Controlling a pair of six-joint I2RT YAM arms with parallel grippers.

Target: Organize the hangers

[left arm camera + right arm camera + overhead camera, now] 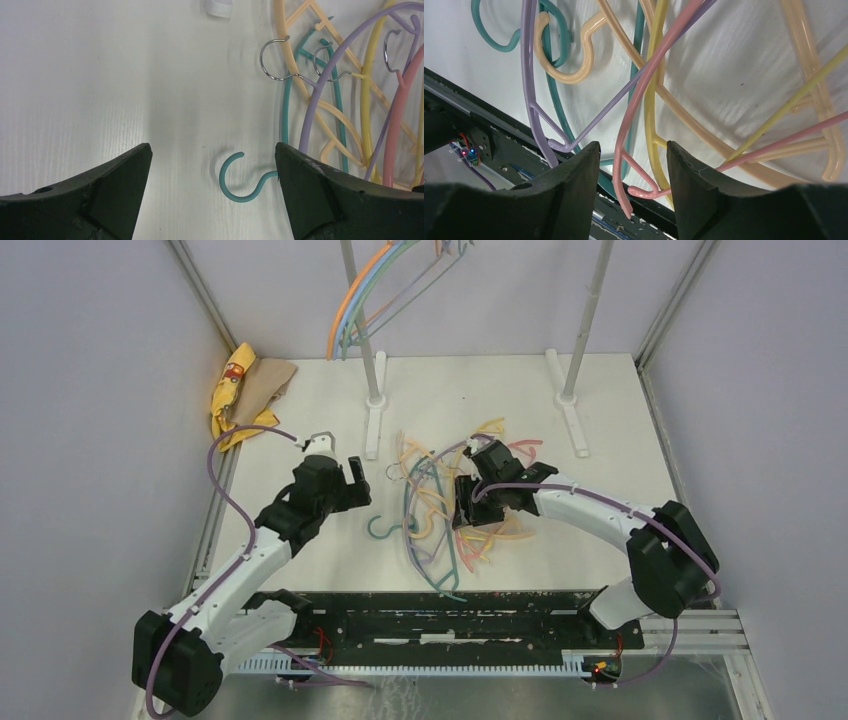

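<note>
White surface (480, 390) carries the whole set-up. Two grey rack poles (366, 325) stand upright on white feet at its far side, one left of centre, one right. Left arm (250, 558) reaches in from the near-left corner; right arm (590, 508) bends in from the near-right. Loose pile of hangers (445, 515) lies flat mid-surface, in front of the poles and between the two wrists: peach, yellow, pink, lilac and teal, overlapping and tangled. A second bunch of hangers (343, 302) (orange, blue, teal, lilac) hangs beside the left pole, its top cut off by the frame edge. Yellow cloth (232, 390) and a brown sheet (270, 378) sit at the far-left corner, well apart from the pile. Left gripper (212, 150): jaws spread wide, nothing between them but bare surface and part of the teal hook (223, 176); the right-hand finger sits just beside the pile's left edge, where the lilac hanger (311, 102) curves past. Contact there cannot be judged. Right gripper (633, 147): over the pile, jaws apart, with the pink hanger (619, 135) and the yellow hanger (651, 100) running through the gap. The gap is wider than either bar, so no clamp is visible. Smallest item: a bare metal hook (262, 57) at the pile's far-left edge.
</note>
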